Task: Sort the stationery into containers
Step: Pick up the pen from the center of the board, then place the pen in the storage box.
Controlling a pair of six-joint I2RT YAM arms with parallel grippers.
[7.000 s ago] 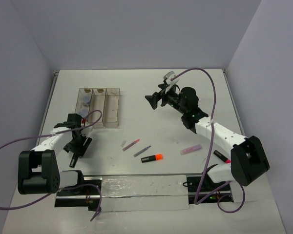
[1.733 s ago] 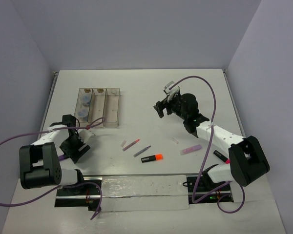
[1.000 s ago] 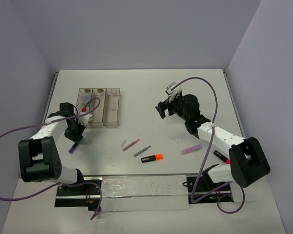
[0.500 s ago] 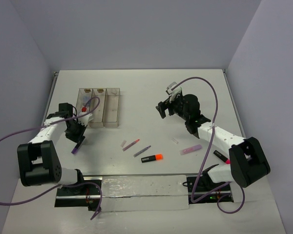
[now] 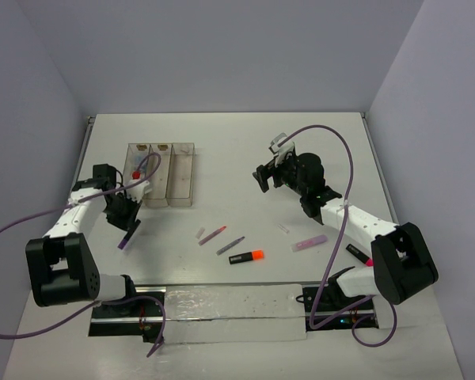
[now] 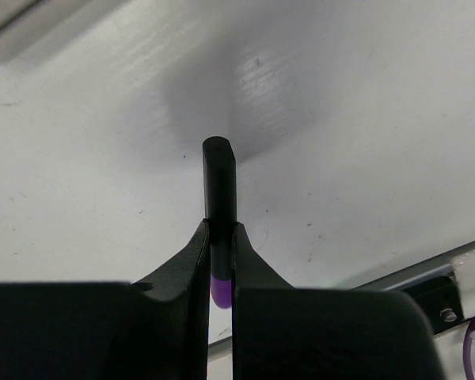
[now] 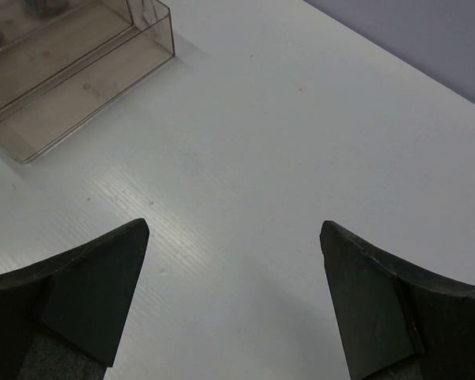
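At the left side of the surface, just near of the clear tray, the left gripper hangs above the surface with its jaws clamped on the purple highlighter. The wrist view shows the grip plainly: the jaws pinch the highlighter's barrel, the black cap sticks out past the tips and the purple end sits behind them. The highlighter is lifted clear of the surface and tilted, its purple end pointing near.

The step in hand looks like the carry from pick to drop. The next move calls for swinging the highlighter far and slightly right over one of the long compartments, turning it to lie along the compartment's length, lowering it between the walls and only then parting the jaws. The leftmost compartment already holds small bluish pieces, so another one seems the likelier target.

The right gripper hovers right of the tray, jaws wide apart and holding nothing. Near of it lie the pink pen, grey pen, orange-black highlighter and pale pink bar, not yet sorted.
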